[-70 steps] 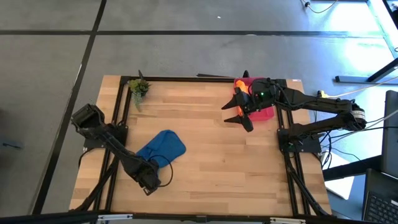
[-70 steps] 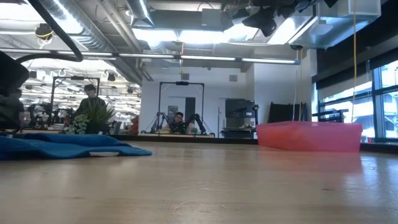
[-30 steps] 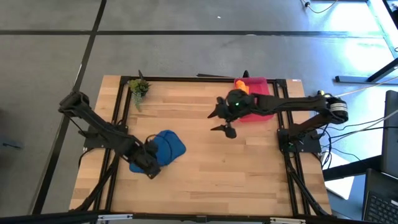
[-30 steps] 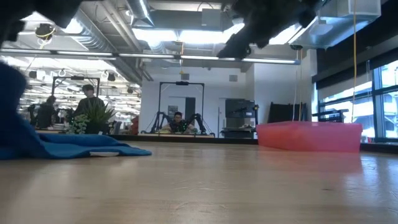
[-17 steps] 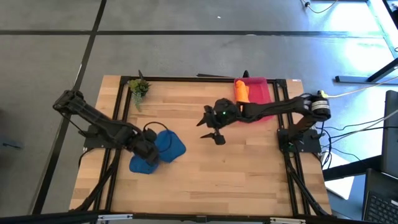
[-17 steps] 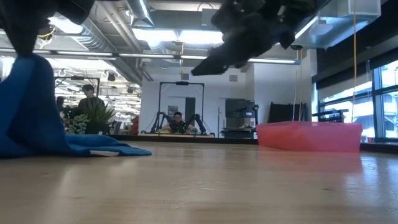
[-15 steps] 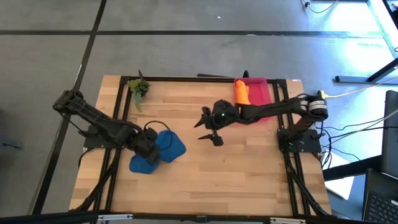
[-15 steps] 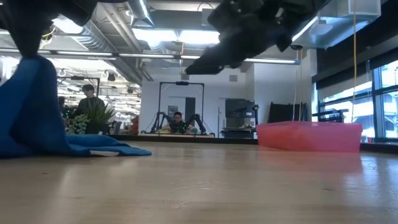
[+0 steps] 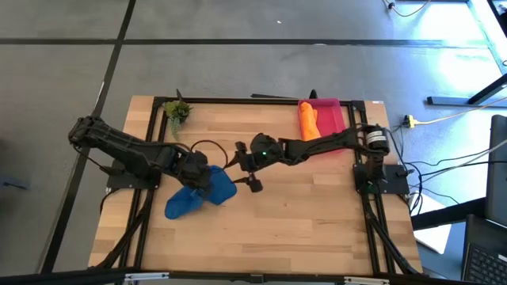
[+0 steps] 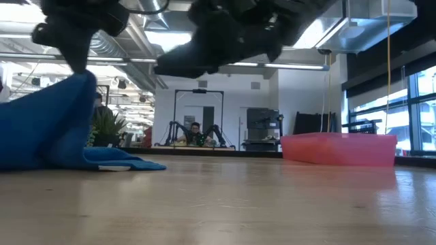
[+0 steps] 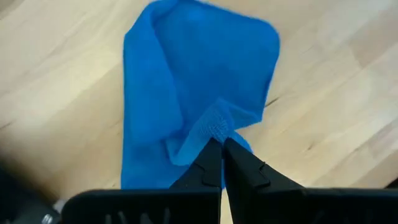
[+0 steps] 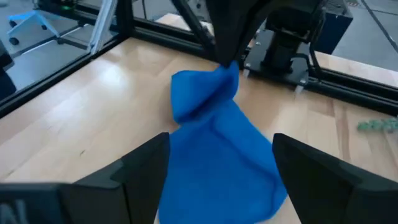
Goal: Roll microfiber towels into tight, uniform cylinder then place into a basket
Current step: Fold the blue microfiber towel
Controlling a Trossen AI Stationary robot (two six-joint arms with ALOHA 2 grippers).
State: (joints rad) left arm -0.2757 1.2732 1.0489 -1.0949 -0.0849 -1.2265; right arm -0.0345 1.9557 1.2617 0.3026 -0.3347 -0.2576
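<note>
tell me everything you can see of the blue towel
The blue towel is a soft, plain medium-blue cloth, unrolled and crumpled. The left hand, shut, pinches one bunched edge and holds it up, so the cloth hangs from it in folds while its lower part trails on the wooden table, left of centre. The right hand hangs open just beside it, not touching.

High view looks straight down on the whole table and both arms. Low view sits at tabletop height, facing level into the room. Each wrist view looks close past its own fingers. All four share the blue towel.
</note>
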